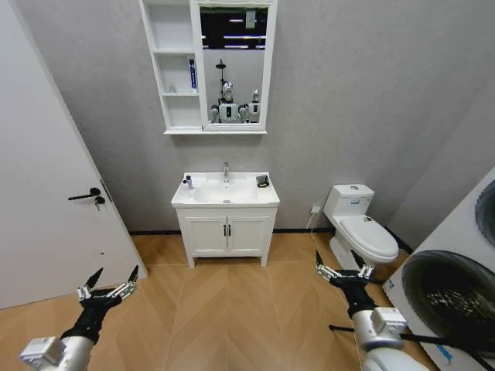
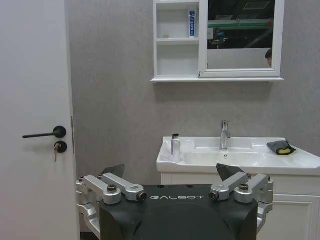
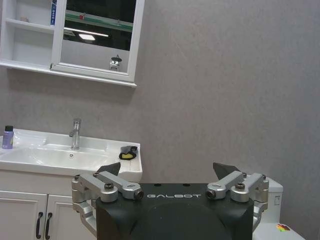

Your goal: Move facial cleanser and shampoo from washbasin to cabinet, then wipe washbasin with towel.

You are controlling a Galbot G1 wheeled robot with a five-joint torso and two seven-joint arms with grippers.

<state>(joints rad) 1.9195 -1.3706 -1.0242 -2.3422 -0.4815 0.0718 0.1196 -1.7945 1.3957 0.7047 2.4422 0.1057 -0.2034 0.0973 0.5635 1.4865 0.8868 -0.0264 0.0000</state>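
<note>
The white washbasin [image 1: 224,193] with its chrome tap [image 1: 226,171] stands against the far wall, well ahead of both arms. A small purple bottle with a dark cap [image 1: 188,182] [image 2: 175,146] [image 3: 8,137], seemingly the shampoo, stands on its left rim. The dark towel [image 1: 263,181] [image 2: 280,147] [image 3: 129,152] lies on the right rim. Above hangs the cabinet [image 1: 176,66] [image 2: 176,40]. A blue-and-white tube [image 1: 192,75] [image 2: 192,23], seemingly toothpaste, stands upright on a shelf. My left gripper [image 1: 108,287] [image 2: 170,175] and right gripper [image 1: 340,267] [image 3: 170,171] are well above the floor, both open and holding nothing.
A white two-door vanity [image 1: 226,234] carries the basin. A door with a black handle [image 1: 85,195] is at the left. A toilet [image 1: 362,228] and a washing machine [image 1: 452,294] are at the right. Wooden floor [image 1: 224,309] stretches between me and the vanity.
</note>
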